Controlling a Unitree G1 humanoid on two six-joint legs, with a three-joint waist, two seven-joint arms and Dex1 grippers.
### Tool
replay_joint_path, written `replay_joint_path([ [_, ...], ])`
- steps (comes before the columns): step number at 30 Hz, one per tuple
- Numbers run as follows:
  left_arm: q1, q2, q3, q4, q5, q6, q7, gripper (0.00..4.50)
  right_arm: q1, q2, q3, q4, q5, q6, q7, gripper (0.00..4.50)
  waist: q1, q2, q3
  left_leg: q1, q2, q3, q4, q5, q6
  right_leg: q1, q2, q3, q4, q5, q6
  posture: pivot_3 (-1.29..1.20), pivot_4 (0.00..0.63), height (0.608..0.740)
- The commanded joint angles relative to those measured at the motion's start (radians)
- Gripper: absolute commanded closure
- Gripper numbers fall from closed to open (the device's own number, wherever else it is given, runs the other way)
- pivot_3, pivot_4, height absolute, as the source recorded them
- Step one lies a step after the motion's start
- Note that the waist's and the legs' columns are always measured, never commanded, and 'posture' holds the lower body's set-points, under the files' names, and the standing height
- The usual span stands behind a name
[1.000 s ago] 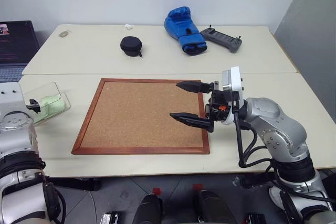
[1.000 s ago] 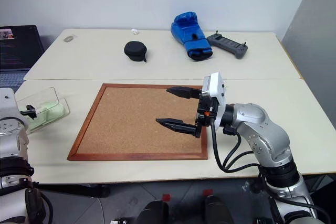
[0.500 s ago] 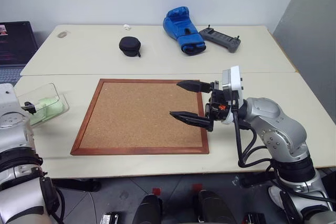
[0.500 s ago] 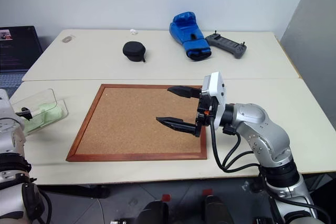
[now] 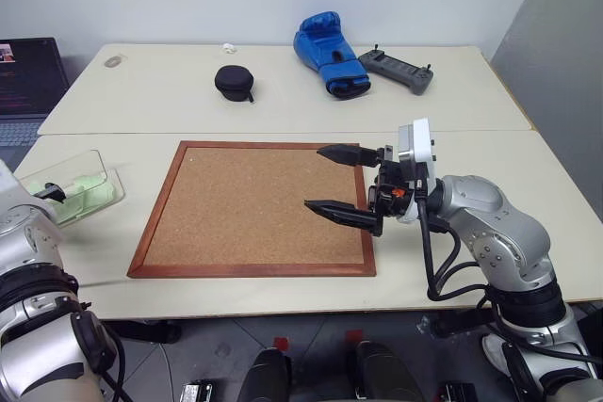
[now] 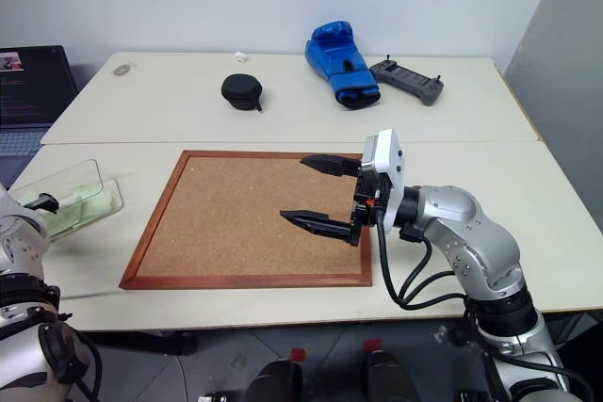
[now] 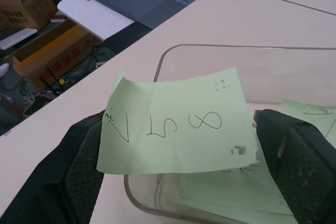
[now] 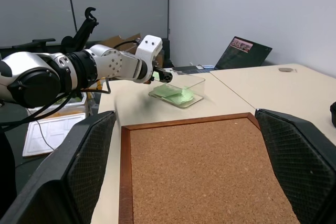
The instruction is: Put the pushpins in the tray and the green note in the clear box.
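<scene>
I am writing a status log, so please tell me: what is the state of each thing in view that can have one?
Left hand: open.
Pale green square paper note: between the left hand's fingers, above the box rim, not yet inside.
Transparent plastic box: lidless, holding other green papers.
Right hand: open, empty, over the board.
Wood-framed cork board: nothing pinned.
Black laptop: open, screen lit.

The clear box (image 5: 73,187) sits left of the cork board (image 5: 259,206), apparently holding notes.

Cream table (image 5: 528,162), cork board (image 5: 254,206), clear box (image 5: 71,185), boxing glove (image 5: 330,42), black pouch (image 5: 232,82), controller (image 5: 396,69)
</scene>
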Motion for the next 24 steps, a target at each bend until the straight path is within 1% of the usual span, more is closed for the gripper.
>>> replay_joint_path([
  [1,-0.022,0.012,0.004,-0.045,-0.010,-0.008,0.000,0.02,-0.005,0.000,-0.011,-0.046,0.000,-0.006,-0.004,0.00,0.000,0.000,0.000,0.000,0.000,0.000,0.000,0.000,0.000,0.000,0.000,0.000,0.000,0.000,0.000,0.00,0.150,0.740],
  [10,-0.058,0.016,-0.016,0.021,-0.010,-0.035,-0.031,0.02,-0.009,0.002,-0.010,-0.044,-0.002,-0.006,-0.006,0.00,0.000,0.000,0.000,0.000,0.000,0.000,0.000,0.000,0.000,0.000,0.000,0.000,0.000,0.000,0.000,0.00,0.150,0.740],
  [13,-0.067,0.024,-0.058,-0.004,0.019,-0.076,-0.052,0.02,-0.009,0.000,-0.013,-0.043,-0.002,-0.006,-0.006,0.00,-0.001,0.000,0.000,0.000,0.000,0.000,0.000,0.000,0.000,0.000,0.000,0.000,0.000,0.000,0.000,0.00,0.150,0.740],
  [19,-0.024,0.020,-0.147,-0.148,0.056,-0.146,-0.144,0.02,-0.001,-0.007,-0.017,-0.052,-0.003,-0.006,-0.008,0.00,0.000,0.000,0.000,-0.001,0.000,0.000,0.000,0.000,0.000,0.000,0.000,0.000,0.000,0.000,0.000,0.00,0.150,0.740],
  [22,0.038,0.011,-0.165,-0.289,0.062,-0.132,-0.173,0.02,0.006,-0.015,-0.025,-0.061,-0.001,-0.003,-0.013,0.00,0.000,0.000,0.000,0.000,-0.001,0.001,0.000,0.000,0.000,0.000,-0.001,0.000,0.000,0.000,0.000,0.00,0.150,0.740],
  [24,0.094,-0.002,-0.170,-0.417,0.043,-0.128,-0.212,0.02,0.014,-0.021,-0.034,-0.070,0.000,0.003,-0.023,0.00,-0.002,0.000,0.000,0.000,0.000,0.001,0.000,0.000,0.000,-0.001,-0.001,0.001,-0.001,0.000,0.000,0.00,0.150,0.740],
])
